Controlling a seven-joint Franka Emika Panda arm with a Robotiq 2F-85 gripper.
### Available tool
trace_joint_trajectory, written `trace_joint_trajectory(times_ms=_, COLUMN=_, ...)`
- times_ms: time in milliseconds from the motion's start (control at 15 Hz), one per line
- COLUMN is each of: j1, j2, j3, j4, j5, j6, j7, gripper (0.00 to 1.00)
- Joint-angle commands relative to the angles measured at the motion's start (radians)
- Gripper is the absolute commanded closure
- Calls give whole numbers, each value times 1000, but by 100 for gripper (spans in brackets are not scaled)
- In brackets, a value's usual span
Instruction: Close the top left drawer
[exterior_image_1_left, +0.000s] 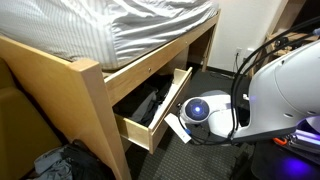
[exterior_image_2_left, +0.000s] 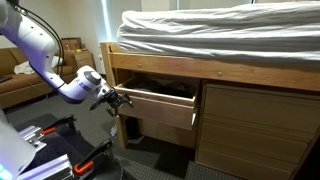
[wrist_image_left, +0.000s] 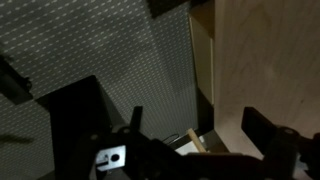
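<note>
Well, the top left drawer stands pulled out from under the bed, in the middle of the frame in an exterior view. Its plain, pale front runs lengthwise along the bed's side, parallel to the rail above it, and faces out into the room. The box behind it reaches back into the dark gap under the rail. To its right is a closed cabinet front of the same pale wood.

From the other angle the same drawer sits in the centre of the frame. Its long front slants from the lower middle up toward the right, and its outer face is turned to the right side of the frame. A short side closes the near end, and something dark lies inside. The striped mattress fills the upper left.

The tool hangs at the left end of the drawer front, just beside it; I cannot tell whether it touches. The white arm comes down from the upper left. In the other exterior view, the tool shows low in the centre, just beside the near end of the front.

In the wrist view the tool is at the bottom, its fingers spread apart. Pale wood of the drawer fills the right, and grey carpet the left.
</note>
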Motion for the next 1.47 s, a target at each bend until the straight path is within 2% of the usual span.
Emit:
trace_joint_trajectory(times_ms=0, j1=-43, j2=-49, j3=44, j4=-68, j5=-20, j6=222, j7=-115, gripper=0)
trace_joint_trajectory(times_ms=133, j1=-73, j2=-55, j3=70, j4=-92, j5=-15, j6=337, j7=-218, gripper=0)
trace_joint_trajectory(times_ms=200, j1=-80, j2=-55, j3=76, j4=-101, j5=-10, j6=339, j7=-271, gripper=0)
trace_joint_trajectory(times_ms=333, j1=46, j2=34, j3=-19, j4=-106, j5=91, j6=177, j7=-260, gripper=0)
trace_joint_trajectory(times_ms=400, j1=-23, j2=8, j3=39, j4=-75, j5=94, j6=245, j7=-285, gripper=0)
trace_joint_trajectory(times_ms=600, j1=23, j2=38, j3=-7, j4=-87, j5=109, j6=191, j7=-279, gripper=0)
trace_joint_trajectory(times_ms=867, j1=40, j2=59, j3=-5, j4=-78, j5=121, j6=182, j7=-270, gripper=0)
trace_joint_trajectory(times_ms=1000, j1=120, j2=218, j3=-72, j4=13, j5=178, j6=125, j7=-170, gripper=0)
trace_joint_trajectory(times_ms=1067, j1=118, j2=272, j3=-98, j4=77, j5=142, j6=109, j7=-109, gripper=0)
trace_joint_trajectory(times_ms=1200, j1=157, j2=374, j3=-152, j4=179, j5=113, j6=42, j7=-9, gripper=0)
trace_joint_trajectory(times_ms=1267, j1=189, j2=228, j3=-201, j4=55, j5=-75, j6=24, j7=100, gripper=0)
trace_joint_trajectory(times_ms=1333, j1=215, j2=267, j3=-226, j4=98, j5=-131, j6=-19, j7=170, gripper=0)
trace_joint_trajectory(times_ms=1400, j1=254, j2=272, j3=-273, j4=99, j5=-19, j6=-55, j7=63, gripper=0)
